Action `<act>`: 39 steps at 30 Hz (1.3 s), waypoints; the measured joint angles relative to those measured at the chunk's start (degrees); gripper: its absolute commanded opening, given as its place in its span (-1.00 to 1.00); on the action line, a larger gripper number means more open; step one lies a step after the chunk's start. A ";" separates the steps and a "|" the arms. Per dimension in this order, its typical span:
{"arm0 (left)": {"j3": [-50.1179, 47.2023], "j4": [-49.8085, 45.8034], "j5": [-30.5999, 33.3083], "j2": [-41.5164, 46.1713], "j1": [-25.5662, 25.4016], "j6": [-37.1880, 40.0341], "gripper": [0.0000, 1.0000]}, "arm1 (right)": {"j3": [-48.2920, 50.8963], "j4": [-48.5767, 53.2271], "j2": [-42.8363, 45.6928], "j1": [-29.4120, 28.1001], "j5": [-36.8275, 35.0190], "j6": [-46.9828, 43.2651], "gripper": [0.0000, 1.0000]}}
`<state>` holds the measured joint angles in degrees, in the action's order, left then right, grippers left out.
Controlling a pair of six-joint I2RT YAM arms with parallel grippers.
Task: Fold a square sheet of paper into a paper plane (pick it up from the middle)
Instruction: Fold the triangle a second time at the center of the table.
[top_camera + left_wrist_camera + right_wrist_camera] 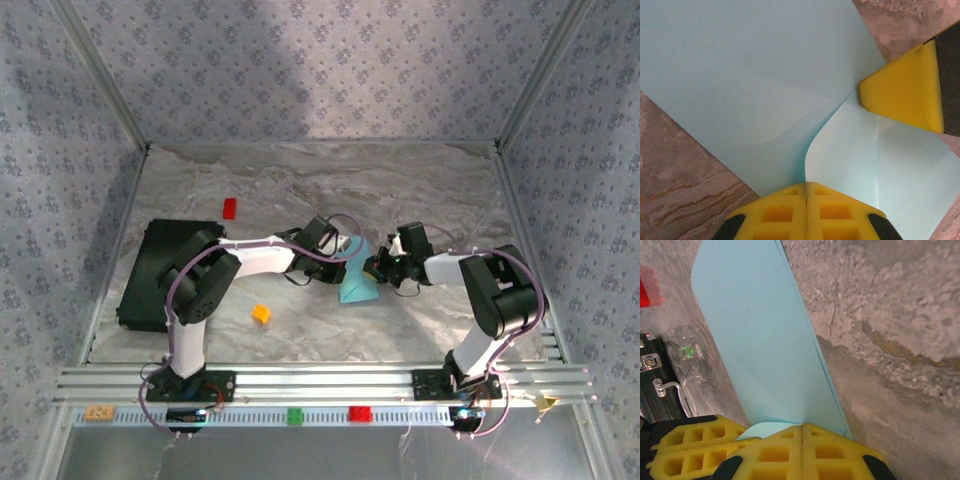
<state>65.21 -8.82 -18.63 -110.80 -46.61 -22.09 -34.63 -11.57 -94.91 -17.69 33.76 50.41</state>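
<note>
1. Nearest, on the rail between the arm bases, a green block [295, 415] and a red block [359, 413] lie out of play. Just past them an orange block [261, 313] sits on the table [430, 190].
2. Mid-table, the sheet [358, 287] lies between the two grippers. It is already a narrow creased wedge, not a flat square.
3. The left gripper [345, 255] is clamped tight, and the sheet's curling fold edge runs into the seam between its fingers. The right gripper [380, 268] is likewise closed, with its fingertips pressing on the folded paper.
4. The step looks like mid-fold: the left gripper stays at the fold while the right one presses along the paper to set a crease, and the plane is not finished.
5. This move calls for one gripper to anchor while the other lays the flap flat along its line. Thin paper may slip or buckle if pulled unevenly.
6. The left wrist view shows the flap's curved edge and a right finger [902, 90] touching the paper. Both are too small to make out from above.
7. The right wrist view shows the folded paper lying flat, its layers doubled, with the left fingers [690, 447] just beside.
8. The top view adds the slab [160, 265] at the left and, farther back, another red block [230, 207].
</note>
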 measured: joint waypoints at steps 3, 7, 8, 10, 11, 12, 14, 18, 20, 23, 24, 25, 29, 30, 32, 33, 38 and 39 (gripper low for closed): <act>0.00 -0.02 0.00 0.00 0.00 0.00 -1.00 | 0.11 -0.04 0.33 1.01 0.35 0.28 -0.93; 0.00 -0.04 0.00 0.00 0.00 0.00 -1.00 | -0.57 1.99 1.75 2.29 0.28 -0.13 -0.93; 0.00 -0.04 0.00 0.00 0.00 0.00 -1.00 | -1.07 2.40 1.84 2.47 0.33 -0.35 -0.93; 0.00 -0.04 0.00 0.00 0.00 0.00 -1.00 | -1.66 2.43 1.81 2.58 0.37 -0.50 -0.93; 0.00 -0.04 0.00 0.00 0.00 0.00 -1.00 | -1.73 2.27 1.79 2.58 0.59 -0.50 -0.93; 0.00 -0.04 0.00 0.00 0.00 0.00 -1.00 | -1.73 2.16 1.62 2.56 0.63 -0.50 -0.93; 0.00 -0.04 0.00 0.00 0.00 0.00 -1.00 | -1.73 2.12 0.83 2.43 0.74 -0.50 -0.94; 0.00 -0.07 0.00 0.00 0.00 0.02 -1.00 | -1.66 2.99 -0.48 2.56 0.11 -0.68 -0.95; 0.00 -0.04 0.00 0.00 0.00 0.02 -1.00 | -1.55 2.73 -0.63 2.91 0.39 -0.70 -0.95; 0.00 0.02 0.00 0.00 0.00 0.02 -1.00 | -0.42 0.55 -0.66 3.63 1.18 -0.26 -0.94; 0.00 0.00 0.00 0.00 0.00 0.02 -1.00 | -0.11 -0.09 -0.59 3.80 1.33 -0.17 -0.94; 0.00 -0.02 0.00 0.00 0.00 0.02 -1.00 | 0.07 -0.35 -0.39 3.93 1.27 0.00 -0.93; 0.00 -0.04 -0.02 0.00 0.00 0.02 -1.00 | 0.33 0.24 1.68 4.87 -0.35 0.66 -0.92; 0.00 -0.04 0.00 0.00 0.00 0.02 -1.00 | 0.33 0.52 2.62 4.96 -0.74 0.66 -0.91; 0.00 -0.04 0.00 0.00 0.00 0.02 -1.00 | 0.33 1.03 4.94 4.76 -1.20 0.59 -0.90; 0.00 -0.04 0.00 0.00 0.00 0.02 -1.00 | 0.33 1.11 6.05 4.46 -1.29 0.59 -0.90; 0.00 -0.04 0.00 0.00 0.00 0.02 -1.00 | 0.31 0.87 6.49 0.70 -0.57 0.59 -0.90; 0.00 -0.04 0.00 0.00 0.00 0.02 -1.00 | 0.28 0.87 5.95 -0.20 -0.35 0.59 -0.90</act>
<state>65.21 -8.86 -18.63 -110.80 -46.61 -22.06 -34.35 -10.70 -88.97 -17.89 33.41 51.00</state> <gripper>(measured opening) 0.044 0.052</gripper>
